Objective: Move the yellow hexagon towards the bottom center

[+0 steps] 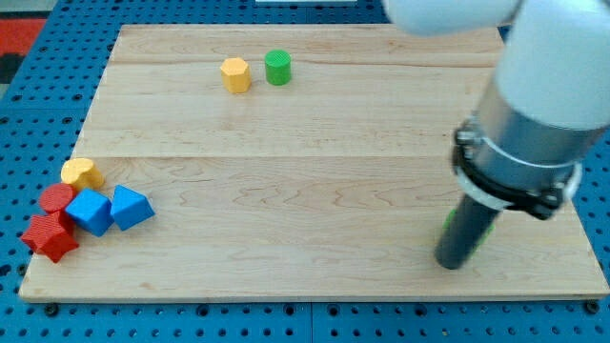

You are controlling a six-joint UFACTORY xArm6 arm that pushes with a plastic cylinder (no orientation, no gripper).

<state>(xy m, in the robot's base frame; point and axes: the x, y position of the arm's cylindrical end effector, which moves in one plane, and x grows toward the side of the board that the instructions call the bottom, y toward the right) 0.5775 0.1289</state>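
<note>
One yellow hexagon (235, 74) upright nr top, prob. no long axis; my tip (454, 261) (no hand) bottom-right.

Pale wooden worktop (315, 191) carrying two groups of small blocks and my tip.

Toward eleven o'clock a yellow hexagon (235, 74) sits just beside a green cylinder (277, 68), the two close but apart. At eight o'clock a tight cluster lies near the edge: a yellow block (82, 173) at its top, a red cylinder (55, 199) under it, two blue blocks (91, 211) (131, 207) side by side, and a red block (48, 236) lowest. At four o'clock my tip (454, 263) rests on the wood, well apart from both groups, with a green block (448, 223) mostly hidden behind the rod; its shape cannot be made out.
</note>
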